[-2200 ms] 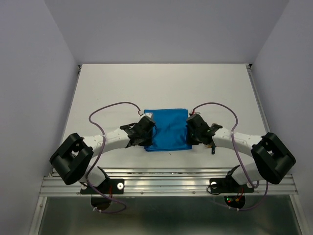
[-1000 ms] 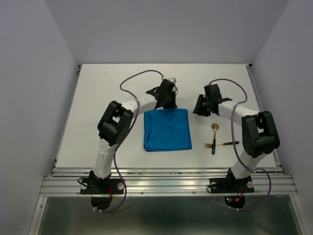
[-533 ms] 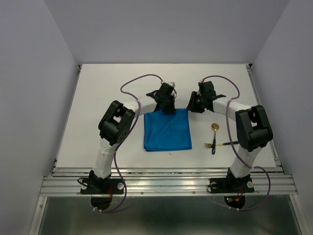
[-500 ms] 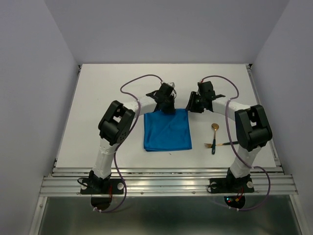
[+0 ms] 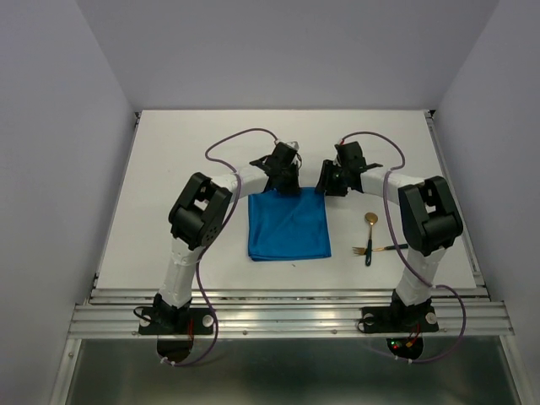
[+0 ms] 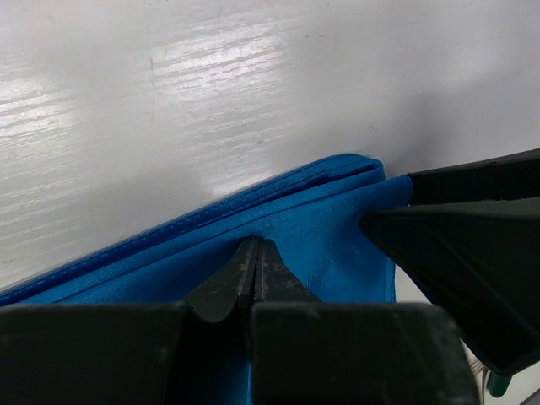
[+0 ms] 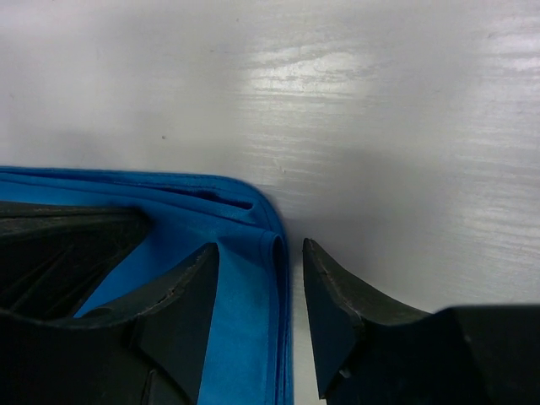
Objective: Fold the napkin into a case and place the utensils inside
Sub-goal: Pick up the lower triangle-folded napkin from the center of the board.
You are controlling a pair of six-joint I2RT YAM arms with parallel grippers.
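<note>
The blue napkin (image 5: 288, 226) lies flat, folded to a rectangle, on the white table. My left gripper (image 5: 286, 187) is shut, its tips (image 6: 255, 246) resting on the cloth (image 6: 329, 215) just inside the far edge; no cloth shows between the jaws. My right gripper (image 5: 326, 187) is open at the napkin's far right corner, one finger (image 7: 181, 295) on the cloth (image 7: 240, 329) and the other (image 7: 337, 295) on bare table, so the folded edge runs between them (image 7: 261, 247). The spoon (image 5: 370, 222) and fork (image 5: 376, 249) lie crossed to the right of the napkin.
White walls close in the table at the back and sides. The right finger (image 6: 460, 253) shows dark at the right of the left wrist view. A metal rail (image 5: 287, 321) with both arm bases runs along the near edge.
My right gripper has moved from the napkin's right side to its far right corner and its jaws have spread wider. The left gripper has stayed shut and moved from the napkin's left side to the far edge.
</note>
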